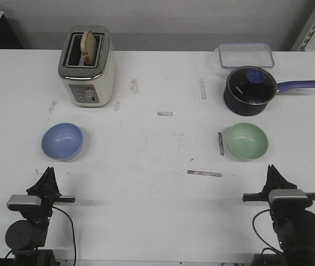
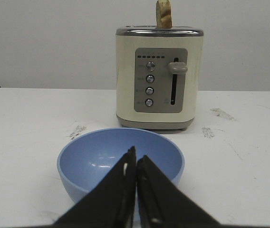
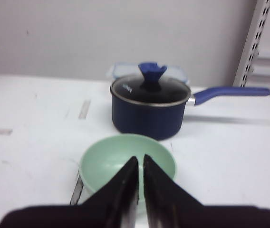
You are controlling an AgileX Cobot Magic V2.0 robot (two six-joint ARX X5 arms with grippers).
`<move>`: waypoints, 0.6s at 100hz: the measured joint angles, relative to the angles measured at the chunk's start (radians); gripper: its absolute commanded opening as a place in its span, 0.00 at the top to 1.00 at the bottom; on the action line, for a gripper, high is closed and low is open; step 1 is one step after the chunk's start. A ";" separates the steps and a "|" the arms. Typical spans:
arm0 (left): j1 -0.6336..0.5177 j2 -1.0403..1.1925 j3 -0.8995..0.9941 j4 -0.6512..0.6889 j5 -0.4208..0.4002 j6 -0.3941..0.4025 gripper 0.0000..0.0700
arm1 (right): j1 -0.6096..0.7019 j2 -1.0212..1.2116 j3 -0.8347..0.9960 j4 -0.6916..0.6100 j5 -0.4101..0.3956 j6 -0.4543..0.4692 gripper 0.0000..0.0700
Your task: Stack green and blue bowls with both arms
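Blue bowl (image 1: 62, 141) near bench's left edge, green bowl (image 1: 247, 141) near right: one per arm. Both my end effectors clenched, empty, none grasped.

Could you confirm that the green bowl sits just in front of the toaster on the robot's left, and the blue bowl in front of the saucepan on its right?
Not quite: the colours are swapped. In the front view the blue bowl sits in front of the toaster on the robot's left, and the green bowl in front of the saucepan on its right. Both wrist views agree.
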 measured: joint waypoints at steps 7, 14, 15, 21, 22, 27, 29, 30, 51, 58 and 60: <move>0.000 0.000 0.000 0.000 0.000 0.000 1.00 | 0.000 0.067 0.038 -0.029 0.000 -0.001 0.99; 0.000 0.000 0.000 0.000 0.000 0.000 1.00 | 0.000 0.135 0.071 -0.043 0.000 -0.002 0.99; 0.000 0.000 0.000 0.000 0.000 0.000 1.00 | 0.000 0.144 0.075 -0.043 0.000 -0.002 0.99; 0.000 0.000 0.000 0.000 0.000 0.000 1.00 | 0.000 0.203 0.101 -0.044 0.000 -0.002 0.99; 0.000 0.000 0.000 0.000 0.000 0.000 1.00 | 0.000 0.213 0.105 -0.044 0.000 -0.002 0.99; 0.000 0.000 0.000 0.000 0.000 0.000 1.00 | 0.000 0.262 0.126 -0.048 0.000 0.000 0.99; 0.000 0.000 0.000 0.000 0.000 0.000 1.00 | 0.000 0.283 0.135 -0.051 0.000 0.001 0.99; 0.000 0.000 0.000 0.000 0.000 0.000 1.00 | 0.000 0.294 0.138 -0.052 0.000 0.002 0.99; 0.000 0.000 0.000 0.000 0.000 0.000 1.00 | 0.000 0.514 0.229 -0.115 -0.001 0.081 0.99; 0.000 0.000 0.000 0.000 0.000 0.000 1.00 | 0.000 0.576 0.270 -0.141 -0.005 0.127 0.99; 0.000 0.000 0.000 0.000 0.000 0.000 1.00 | 0.000 0.593 0.285 -0.150 -0.008 0.138 0.99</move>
